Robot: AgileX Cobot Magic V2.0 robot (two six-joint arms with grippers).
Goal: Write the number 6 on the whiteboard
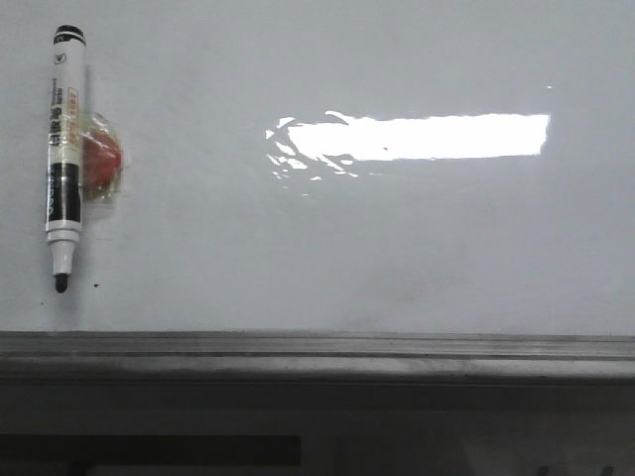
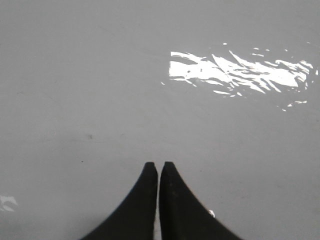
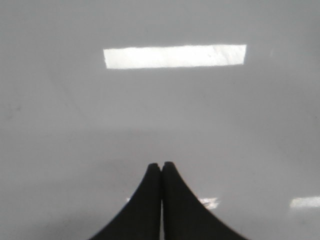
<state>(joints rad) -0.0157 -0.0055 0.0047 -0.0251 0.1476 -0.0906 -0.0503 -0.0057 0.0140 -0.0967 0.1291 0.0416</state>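
Whiteboard (image 1: 397, 248) is lying unmarked, marker (image 1: 63, 149) resting far left; left gripper (image 2: 158, 167) and right gripper (image 3: 161, 167) are hovering closed, holding nothing.

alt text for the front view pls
A glossy whiteboard with no number written on it; an uncapped black marker lies at its left, tip toward the grey ledge, beside a red object. A rectangular light glare sits near centre; neither gripper appears.

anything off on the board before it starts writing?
Mostly fine. The marker hangs uncapped, tip down, at the whiteboard's left side, beside a red blob wrapped in what looks like crinkled clear film. A tiny black dot sits near the tip. No 6 is drawn. Both grippers are shut and empty.
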